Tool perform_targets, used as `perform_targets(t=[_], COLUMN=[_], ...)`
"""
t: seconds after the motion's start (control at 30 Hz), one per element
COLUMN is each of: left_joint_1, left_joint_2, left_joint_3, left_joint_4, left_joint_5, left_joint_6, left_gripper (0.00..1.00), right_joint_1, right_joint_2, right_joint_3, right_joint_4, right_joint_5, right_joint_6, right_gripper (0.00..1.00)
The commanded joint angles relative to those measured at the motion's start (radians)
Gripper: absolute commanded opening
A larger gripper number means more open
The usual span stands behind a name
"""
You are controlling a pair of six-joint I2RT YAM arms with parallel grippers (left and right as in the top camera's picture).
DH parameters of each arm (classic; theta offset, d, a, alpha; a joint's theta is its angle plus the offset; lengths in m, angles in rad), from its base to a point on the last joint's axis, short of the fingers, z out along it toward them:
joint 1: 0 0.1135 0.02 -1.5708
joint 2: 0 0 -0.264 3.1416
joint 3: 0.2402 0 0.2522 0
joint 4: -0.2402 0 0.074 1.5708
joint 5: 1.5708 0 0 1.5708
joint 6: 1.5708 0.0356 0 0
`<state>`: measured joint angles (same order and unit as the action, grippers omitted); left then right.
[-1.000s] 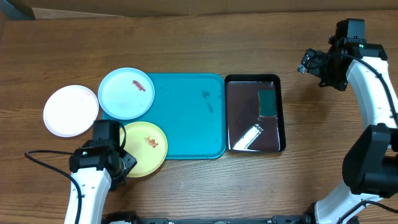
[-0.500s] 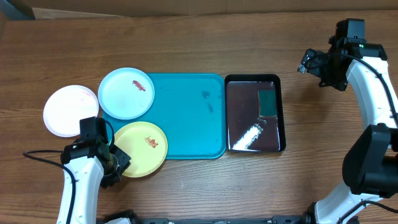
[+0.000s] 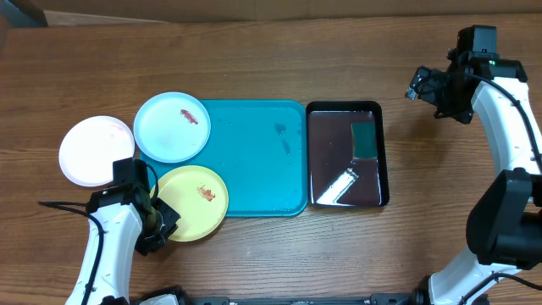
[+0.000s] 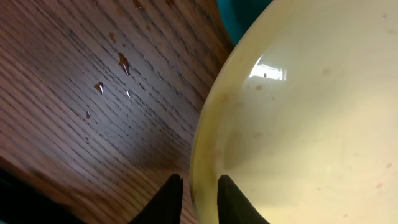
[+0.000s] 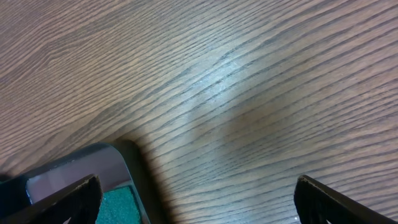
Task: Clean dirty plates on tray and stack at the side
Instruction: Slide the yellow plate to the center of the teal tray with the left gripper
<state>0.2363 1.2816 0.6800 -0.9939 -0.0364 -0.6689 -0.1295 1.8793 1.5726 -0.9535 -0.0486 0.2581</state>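
The pale yellow plate (image 3: 199, 207) with a reddish smear lies half on the turquoise tray's (image 3: 254, 169) front left corner. My left gripper (image 3: 161, 227) is at its front left edge. In the left wrist view the fingers (image 4: 199, 180) are partly open astride the yellow plate's rim (image 4: 298, 124). The light blue plate (image 3: 172, 127), also smeared, overlaps the tray's back left corner. The white plate (image 3: 96, 150) lies on the table left of the tray. My right gripper (image 3: 421, 85) is open and empty, above bare table (image 5: 199, 186) at the far right.
A dark glossy tray (image 3: 347, 195) holding a green sponge (image 3: 364, 140) stands right of the turquoise tray; its corner (image 5: 62, 174) and the sponge (image 5: 118, 205) show in the right wrist view. Water drops (image 4: 124, 62) lie on the wood beside the yellow plate.
My left arm has moved down a little at the yellow plate's front left rim. The plates and the right arm have not moved.
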Motion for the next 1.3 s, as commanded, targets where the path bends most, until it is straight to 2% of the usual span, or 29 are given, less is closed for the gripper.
perform_targets(t=[0.0,0.4,0.77,0.83,0.87,1.0,1.13,1.27], left_joint_1=[0.005,0.005,0.005,0.005,0.005,0.005,0.005,0.005], left_joint_2=[0.006,0.006,0.006,0.006,0.006,0.006,0.006,0.006], left_joint_3=[-0.006,-0.008,-0.035,-0.036,-0.036,-0.036,-0.025,0.009], left_joint_4=[0.002,-0.003,0.023,0.023,0.023,0.023,0.023,0.017], left_joint_5=[0.008,0.006,0.011,0.011,0.012,0.026,0.077,0.224], left_joint_6=[0.019,0.045,0.045,0.045,0.045,0.048,0.110,0.229], left_gripper=[0.21,0.14,0.16,0.11,0.04,0.04,0.04,0.04], right_joint_1=[0.001,0.001,0.001,0.001,0.001,0.001,0.001,0.001], right_joint_2=[-0.005,-0.005,-0.005,-0.005,-0.005,-0.005,-0.005,-0.005], right_joint_3=[0.010,0.010,0.010,0.010,0.010,0.010,0.010,0.010], right_joint_4=[0.005,0.005,0.005,0.005,0.005,0.005,0.005,0.005], right_joint_5=[-0.006,-0.006,-0.006,-0.006,-0.006,-0.006,-0.006,-0.006], right_joint_6=[0.005,0.005,0.005,0.005,0.005,0.005,0.005,0.005], right_gripper=[1.00,1.00,1.00,1.00,1.00,1.00,1.00,1.00])
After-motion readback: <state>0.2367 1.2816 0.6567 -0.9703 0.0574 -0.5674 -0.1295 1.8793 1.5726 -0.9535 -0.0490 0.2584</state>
